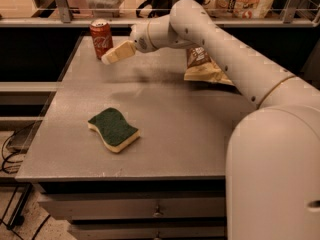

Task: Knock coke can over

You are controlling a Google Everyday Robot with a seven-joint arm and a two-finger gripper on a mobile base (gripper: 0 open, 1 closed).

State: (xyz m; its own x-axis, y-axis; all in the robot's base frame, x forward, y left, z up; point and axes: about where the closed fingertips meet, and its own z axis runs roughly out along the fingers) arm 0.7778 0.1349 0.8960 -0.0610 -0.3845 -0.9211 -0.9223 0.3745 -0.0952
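The red coke can (101, 38) stands upright at the far left corner of the grey table (165, 109). My gripper (111, 57) reaches in from the right on the white arm and sits just to the right of the can, level with its upper part. Its tan fingers (120, 52) are wide open with nothing between them. I cannot tell whether the tip touches the can.
A green and yellow sponge (113, 129) lies on the table's front left. A chip bag (202, 64) lies at the back right, partly behind my arm. A railing and shelf with packages run behind the table.
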